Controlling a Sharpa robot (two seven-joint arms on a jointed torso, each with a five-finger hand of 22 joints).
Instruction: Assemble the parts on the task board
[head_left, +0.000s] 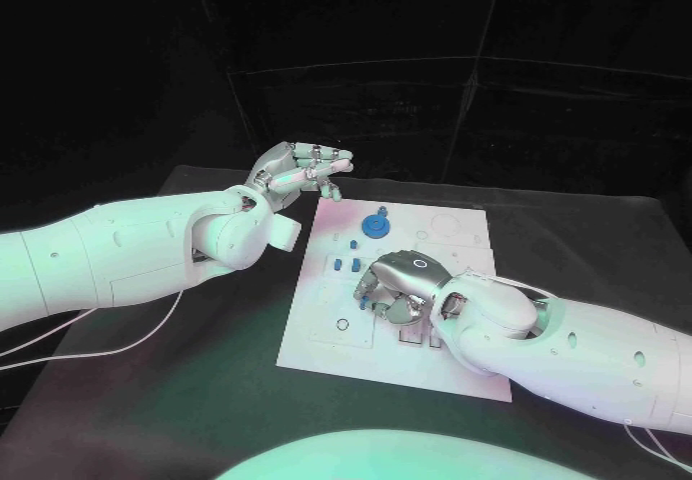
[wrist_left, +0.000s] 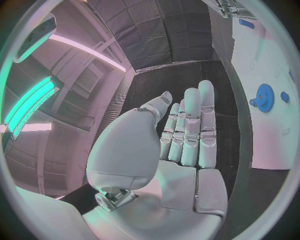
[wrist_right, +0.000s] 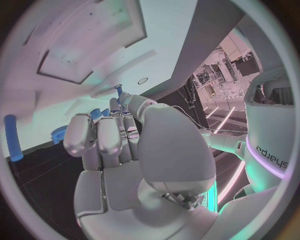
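The left hand was raised beyond the far left corner of the task board, palm facing sideways, fingers stretched out side by side and nearly straight, holding nothing. Its white arm came in low from the left edge and bent upward at the wrist. A blue gear-shaped part lay on the board nearer the robot and to the right of those fingertips, apart from them; the left wrist view showed the same part well to the side of the fingers.

The right hand was held palm down above the middle of the board, its arm reaching in from the lower right. Its fingers were curled toward the surface, and a small blue part showed at the fingertips; whether it was pinched or only touched could not be told. More small blue parts sat on the board just to the left of those fingers.
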